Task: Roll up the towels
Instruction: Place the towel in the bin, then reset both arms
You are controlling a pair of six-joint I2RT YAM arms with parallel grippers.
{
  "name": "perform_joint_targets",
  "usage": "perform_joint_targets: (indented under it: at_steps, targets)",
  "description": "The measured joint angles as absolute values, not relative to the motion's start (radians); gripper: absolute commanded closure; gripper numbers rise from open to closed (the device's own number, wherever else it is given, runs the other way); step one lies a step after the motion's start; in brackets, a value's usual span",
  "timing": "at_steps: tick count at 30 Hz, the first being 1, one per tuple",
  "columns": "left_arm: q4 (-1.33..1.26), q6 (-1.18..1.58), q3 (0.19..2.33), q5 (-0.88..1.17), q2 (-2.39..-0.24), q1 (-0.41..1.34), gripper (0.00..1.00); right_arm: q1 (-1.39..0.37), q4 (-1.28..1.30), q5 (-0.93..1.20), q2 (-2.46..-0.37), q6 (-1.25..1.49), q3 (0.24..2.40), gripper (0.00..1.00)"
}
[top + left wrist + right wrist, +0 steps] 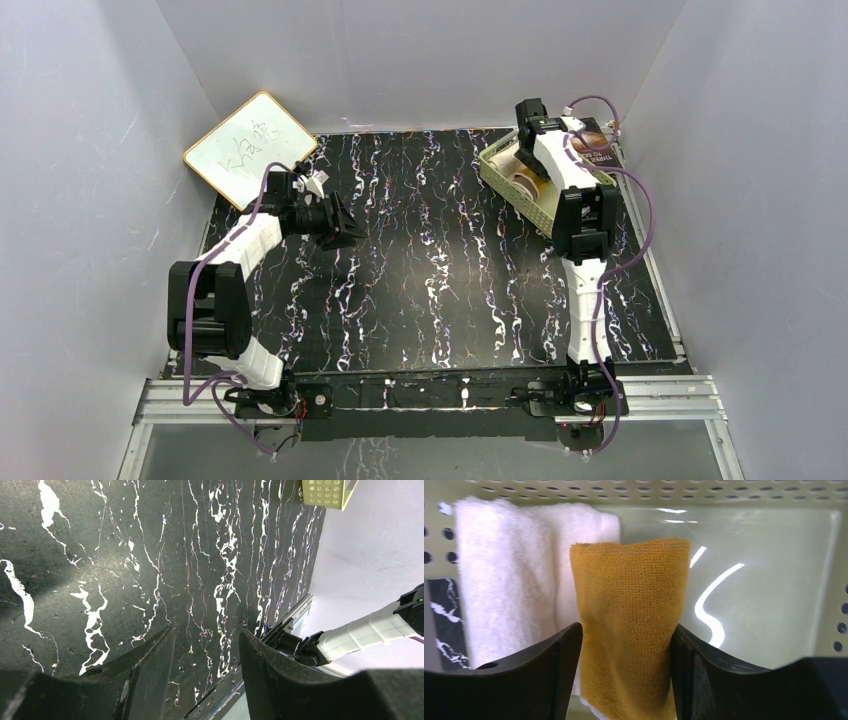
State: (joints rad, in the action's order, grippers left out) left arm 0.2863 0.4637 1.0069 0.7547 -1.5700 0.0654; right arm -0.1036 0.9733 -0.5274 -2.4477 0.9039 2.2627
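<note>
Basket (500,165) sits at the back right of the table (430,280), skewed to the table edges, near the right edge and the back wall. The right arm reaches down into it from above.

Both towels are in the basket. The cream towel (509,570) lies along the left wall, its far end up against the perforated back wall. The yellow towel (629,605) is just beside it on the right, overlapping the cream one's right edge, and its far end stops short of the back wall. Rolled or folded, can't tell from this angle. To the right of the yellow towel the basket floor shows bare all the way to the right wall, so the room in there is on that side.

Right gripper (625,626): fingers partway apart, and the yellow towel fills the gap and touches both inner faces. Can't tell if it's pinched or just sitting loose between them.

Left gripper (345,225): about half spread, with only tabletop showing between the fingers. It hovers over the back-left part of the table, near the whiteboard (250,148) leaning in the corner, and well apart from the basket. A wide stretch of marble tabletop lies between the two arms.
</note>
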Motion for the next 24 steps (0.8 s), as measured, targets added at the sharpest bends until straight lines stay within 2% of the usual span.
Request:
perform_joint_targets:
  at_steps: [2,5,14,21,24]
  targets:
    - [0.291,0.461,1.014,0.755,-1.571,0.065,0.51,-0.108,0.933,-0.517,-2.447,0.885,2.260,0.20]
    - [0.292,0.460,1.021,0.755,-1.572,0.065,0.51,-0.116,0.845,-0.508,-2.417,0.836,2.217,0.03]
    - [0.313,0.444,1.061,0.764,-1.571,0.065,0.50,-0.147,0.616,-0.379,-2.181,0.701,2.161,0.02]
    - [0.353,0.389,1.180,0.748,-1.520,0.065,0.48,-0.123,0.178,0.028,-1.731,0.552,1.676,0.02]
    - [0.360,0.361,1.192,0.687,-1.437,0.065,0.44,-0.115,0.096,0.189,-1.618,0.494,1.572,0.02]
